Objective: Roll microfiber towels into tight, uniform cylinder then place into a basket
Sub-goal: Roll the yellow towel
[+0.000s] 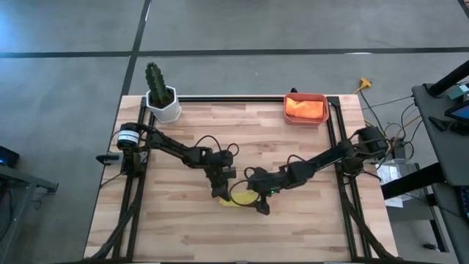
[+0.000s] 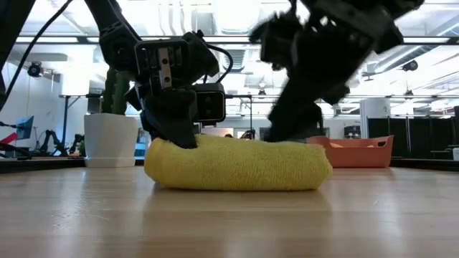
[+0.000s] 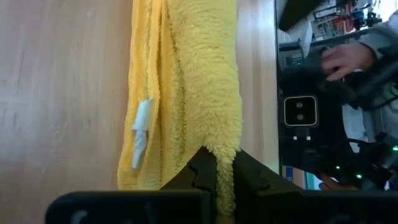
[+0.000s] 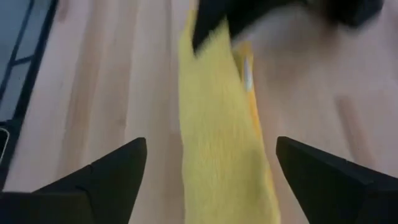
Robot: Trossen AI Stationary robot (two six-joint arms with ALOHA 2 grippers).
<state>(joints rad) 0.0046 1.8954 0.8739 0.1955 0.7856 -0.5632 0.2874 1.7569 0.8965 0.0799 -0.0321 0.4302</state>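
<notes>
The yellow microfiber towel (image 1: 242,198) lies rolled on the wooden table near its middle, a long roll (image 2: 237,166) with a white tag (image 3: 142,124) on its side. My left gripper (image 1: 220,189) is shut on the roll's left end. My right gripper (image 4: 211,146) is open wide above the roll's right half, one finger on each side of it, apart from the cloth. The orange towel (image 1: 305,108) lies inside the salmon-red basket (image 1: 286,111) at the far right. My left gripper pinches the yellow roll's left end (image 3: 221,146) between its two fingers (image 3: 199,171). The fingers come slanting down from the table's left and point along the roll. The roll rests on the table along its whole length (image 2: 168,152).
A white pot with a green cactus (image 1: 163,95) stands at the table's far left corner. Black frame rails (image 1: 344,169) run along the table's left, right and far edges. Bare wood (image 1: 220,235) lies toward the near edge. A person's hand (image 3: 342,59) shows in the room beyond.
</notes>
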